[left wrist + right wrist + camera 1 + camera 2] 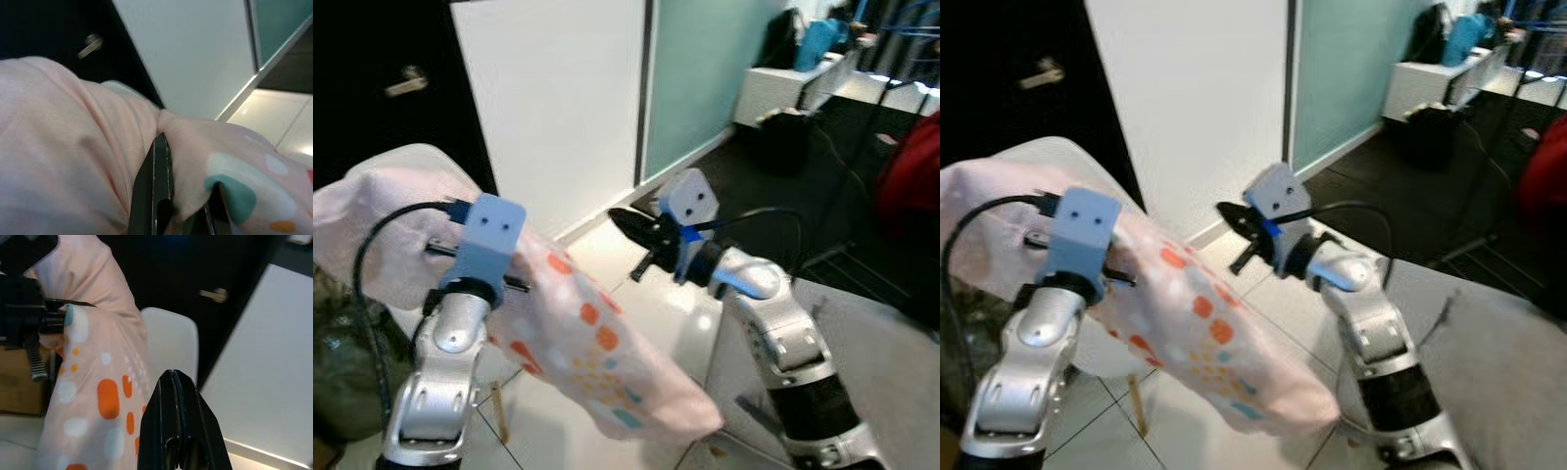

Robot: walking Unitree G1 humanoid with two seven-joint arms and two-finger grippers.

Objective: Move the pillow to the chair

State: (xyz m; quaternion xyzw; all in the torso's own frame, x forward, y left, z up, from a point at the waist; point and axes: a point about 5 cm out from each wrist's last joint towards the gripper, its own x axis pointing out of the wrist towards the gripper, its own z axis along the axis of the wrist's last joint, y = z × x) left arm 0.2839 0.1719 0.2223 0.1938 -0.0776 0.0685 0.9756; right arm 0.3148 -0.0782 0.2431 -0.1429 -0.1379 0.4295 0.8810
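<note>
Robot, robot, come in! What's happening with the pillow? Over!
Left tool shut on pillow, held up over white chair. Right tool shut, empty, beside pillow. Nothing blocking the chair.

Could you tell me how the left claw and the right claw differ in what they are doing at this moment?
The left claw is shut on the pink spotted pillow, its fabric bunched round the fingers; the right claw is shut on nothing, fingers pressed together in free air. The left claw carries the pillow beside the white chair; the right claw is held apart from the pillow, out over the tiled floor. Both are raised, black and two-fingered.
</note>
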